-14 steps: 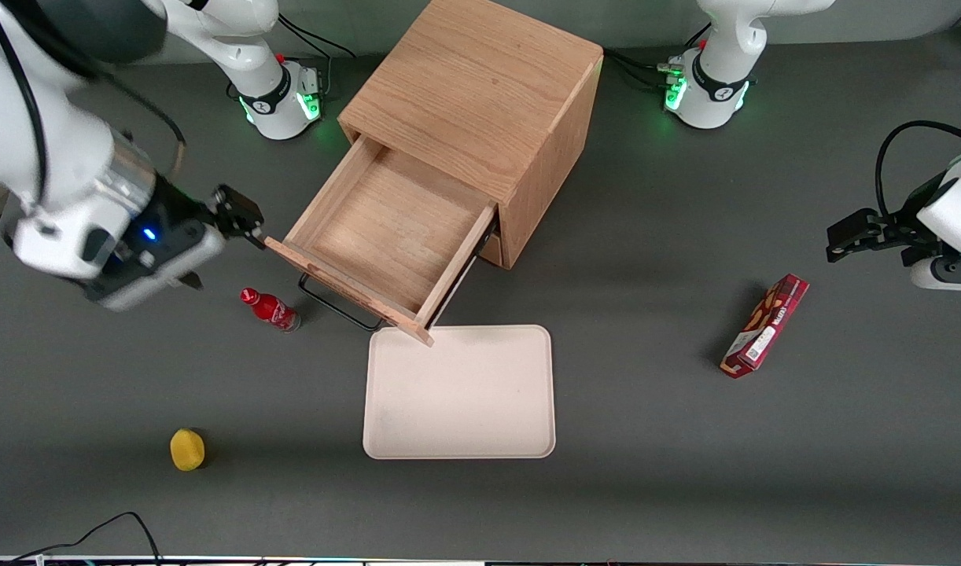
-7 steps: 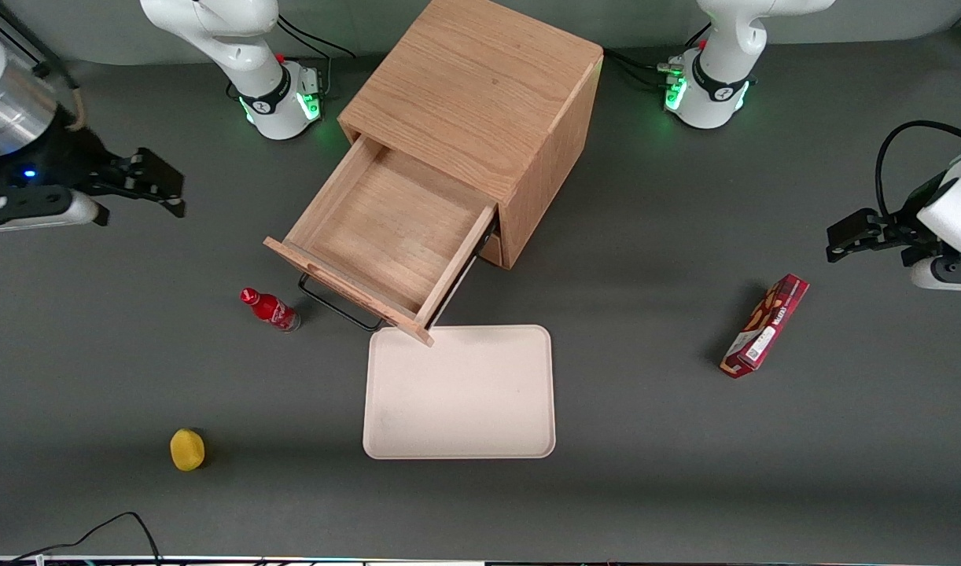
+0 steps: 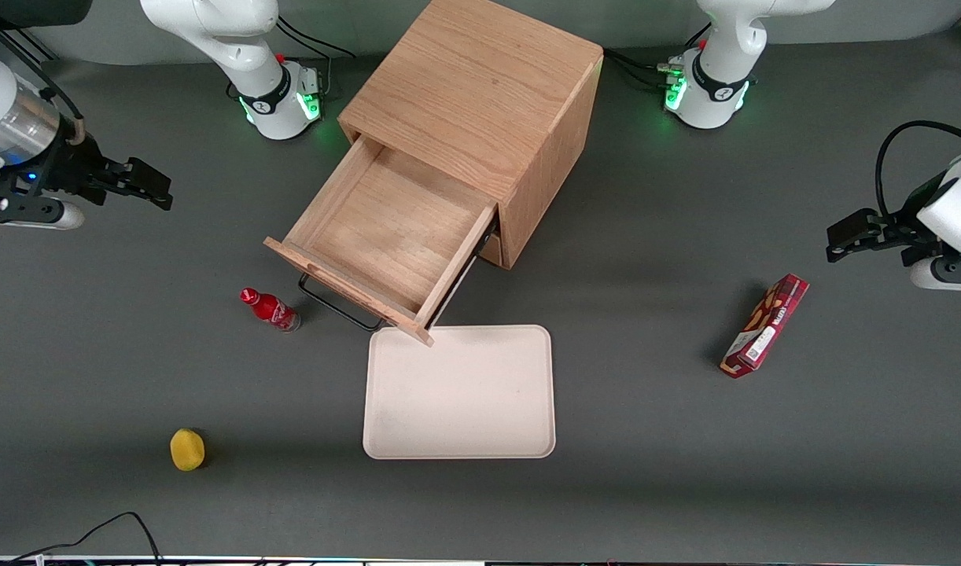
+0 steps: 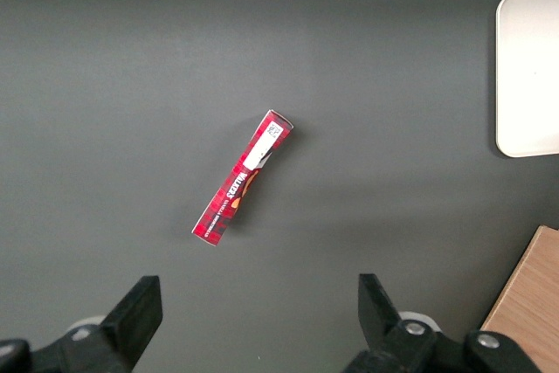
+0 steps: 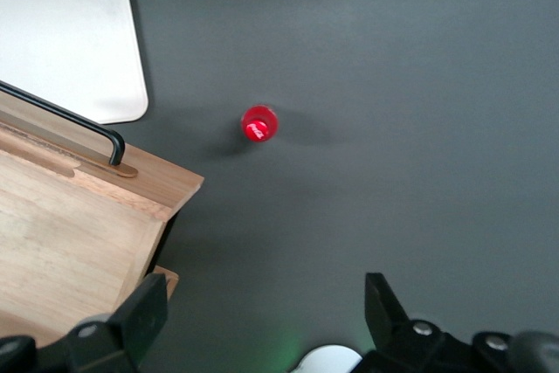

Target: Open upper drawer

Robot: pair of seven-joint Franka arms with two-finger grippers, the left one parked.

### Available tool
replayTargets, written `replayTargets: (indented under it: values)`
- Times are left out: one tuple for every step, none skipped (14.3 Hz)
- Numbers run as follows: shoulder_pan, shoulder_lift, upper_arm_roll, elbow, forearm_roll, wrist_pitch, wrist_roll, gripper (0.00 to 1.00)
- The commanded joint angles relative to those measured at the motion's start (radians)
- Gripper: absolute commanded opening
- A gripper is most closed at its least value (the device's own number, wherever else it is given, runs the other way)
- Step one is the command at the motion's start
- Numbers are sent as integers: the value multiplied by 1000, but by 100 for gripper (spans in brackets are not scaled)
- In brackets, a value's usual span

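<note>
**Upper drawer open; gripper withdrawn toward working arm's end of table**

Since a second ago the gripper has moved off the front corner of the upper drawer and now hangs well apart from it, toward the working arm's end of the table. In the last half second it shifted only slightly. The drawer, cabinet and loose items have not changed position.

Gripper: jaws released, spread wide, holding nothing. The wrist view shows one finger and the other set well apart, with bare table between them.

Upper drawer: pulled far out of the light-oak cabinet. Its plain wooden interior is exposed and nothing lies in it. Its front panel is the part nearest the front camera. The black bar handle projects from that panel; in the wrist view the same handle runs along the panel. One front corner of the drawer overhangs the edge of the cream tray.

Other items: a small red bottle stands upright near the handle's end, apart from it. A yellow round object lies nearer the front camera than the bottle. A red carton lies flat toward the parked arm's end of the table.
</note>
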State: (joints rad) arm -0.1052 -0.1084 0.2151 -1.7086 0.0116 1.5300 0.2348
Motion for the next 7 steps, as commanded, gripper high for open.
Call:
replayTargets:
  values:
    - [-2,-119,-26,-170,44,93,6,100]
    - [-2,-111,-29,-165,42,88,0,100]
    - [-2,-103,-29,-151,38,81,4,100]
    - [-1,-96,-28,-137,36,81,17,100]
    - [-2,-82,-31,-117,36,79,14,100]
    - [-4,-73,-34,-100,36,79,14,100]
    - [-4,-70,-37,-94,36,79,5,100]
